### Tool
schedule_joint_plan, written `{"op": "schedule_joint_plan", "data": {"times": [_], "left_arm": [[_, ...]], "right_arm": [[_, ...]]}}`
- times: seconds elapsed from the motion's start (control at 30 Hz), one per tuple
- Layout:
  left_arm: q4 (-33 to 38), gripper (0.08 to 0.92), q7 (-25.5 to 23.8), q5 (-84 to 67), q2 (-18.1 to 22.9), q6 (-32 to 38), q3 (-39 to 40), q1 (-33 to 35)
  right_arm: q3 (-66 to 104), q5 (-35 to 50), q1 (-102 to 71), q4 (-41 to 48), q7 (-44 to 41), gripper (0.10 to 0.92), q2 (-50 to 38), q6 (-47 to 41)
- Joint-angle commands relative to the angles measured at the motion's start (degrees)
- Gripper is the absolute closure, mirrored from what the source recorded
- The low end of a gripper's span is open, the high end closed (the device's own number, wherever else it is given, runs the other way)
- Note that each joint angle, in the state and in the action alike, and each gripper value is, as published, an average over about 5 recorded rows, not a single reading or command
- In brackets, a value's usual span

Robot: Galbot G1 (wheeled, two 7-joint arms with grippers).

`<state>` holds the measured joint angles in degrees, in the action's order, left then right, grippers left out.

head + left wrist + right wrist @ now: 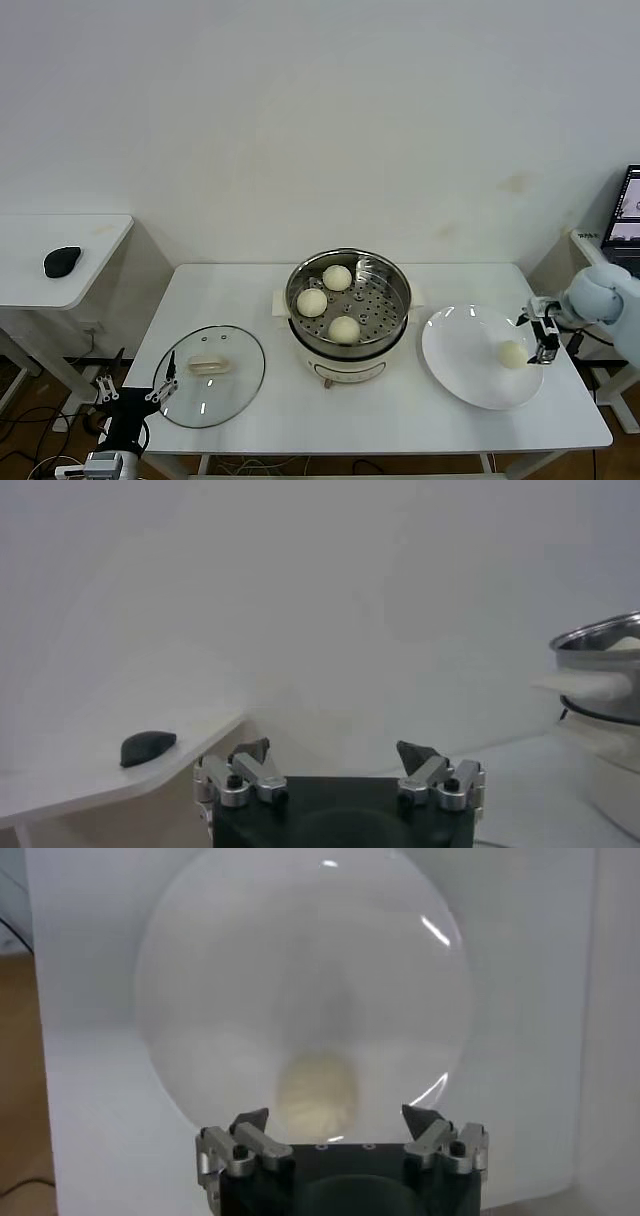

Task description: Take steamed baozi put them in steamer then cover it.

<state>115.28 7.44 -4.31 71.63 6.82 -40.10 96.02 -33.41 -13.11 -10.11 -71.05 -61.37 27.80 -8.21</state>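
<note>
Right hand open, last baozi seemingly partly hidden.

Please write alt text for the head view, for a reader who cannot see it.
A steel steamer holding three buns stands mid-table. The right claw, open, is beside the last bun on a white plate. The glass lid lies left, near the open left claw.
</note>
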Motion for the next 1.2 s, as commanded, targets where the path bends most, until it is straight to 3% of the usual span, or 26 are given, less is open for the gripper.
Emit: {"op": "schedule_joint_plan", "data": {"times": [0.03, 0.57, 1.2], "left_arm": [[-0.13, 0.177, -0.02, -0.01, -0.07, 0.01, 0.00, -0.11], [-0.91, 0.177, -0.03, -0.03, 0.09, 0.02, 0.11, -0.58], [-0.84, 0.177, 0.02, -0.05, 0.17, 0.21, -0.11, -0.41]], "right_arm": [[3.31, -2.84, -3.97, 5.84, 0.28, 0.203, 3.90, 0.77], [3.28, -4.45, -3.59, 9.83, 0.39, 0.274, 8.19, 0.72], [1.61, -2.39, -0.59, 6.09, 0.05, 0.478, 5.47, -0.21]]}}
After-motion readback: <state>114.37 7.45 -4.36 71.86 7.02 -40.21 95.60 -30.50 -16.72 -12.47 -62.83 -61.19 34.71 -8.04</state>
